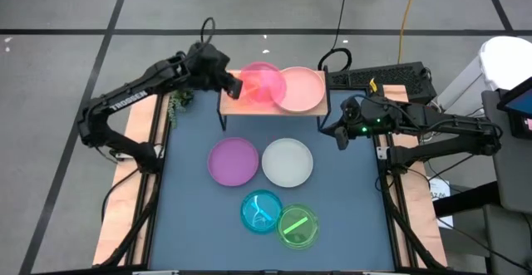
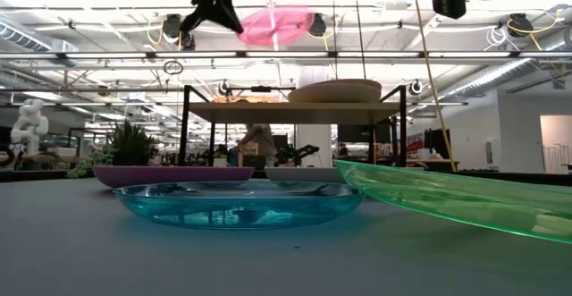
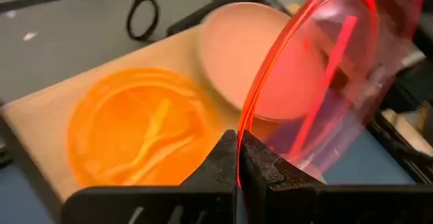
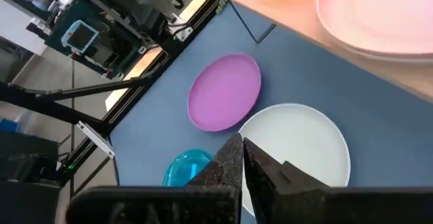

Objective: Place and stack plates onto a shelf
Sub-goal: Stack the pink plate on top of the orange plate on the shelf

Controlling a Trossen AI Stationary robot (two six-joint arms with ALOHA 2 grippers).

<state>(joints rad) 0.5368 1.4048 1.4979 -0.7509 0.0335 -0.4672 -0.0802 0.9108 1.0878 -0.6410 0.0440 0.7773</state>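
Observation:
My left gripper [image 1: 235,85] is shut on the translucent pink plate [image 1: 262,82], held high over the left half of the shelf [image 1: 229,107]. The plate also shows in the low view [image 2: 275,23], clear above the board [image 2: 295,113]. Below it, a translucent orange plate [image 3: 139,132] lies flat on the shelf's left half. A large pale pink plate [image 1: 302,90] lies on the right half. The purple plate [image 1: 233,160], white plate [image 1: 288,161], blue plate [image 1: 262,211] and green plate [image 1: 298,227] lie on the table. My right gripper [image 1: 341,138] is shut and empty, off the shelf's right end. My left gripper pinches the pink plate's rim [image 3: 238,158] between its two fingers, on the edge nearest the table's left. The fingers come from the left, slanting down. The plate reaches out from them toward the right, tilted and lifted clear of the shelf and the orange plate.
The shelf stands on thin black legs [image 2: 186,126] at the table's far centre. A small green plant [image 1: 181,100] sits by its left end. Wooden rails [image 1: 137,167] run along both sides of the table. A keyboard [image 1: 382,77] lies beyond the far right corner.

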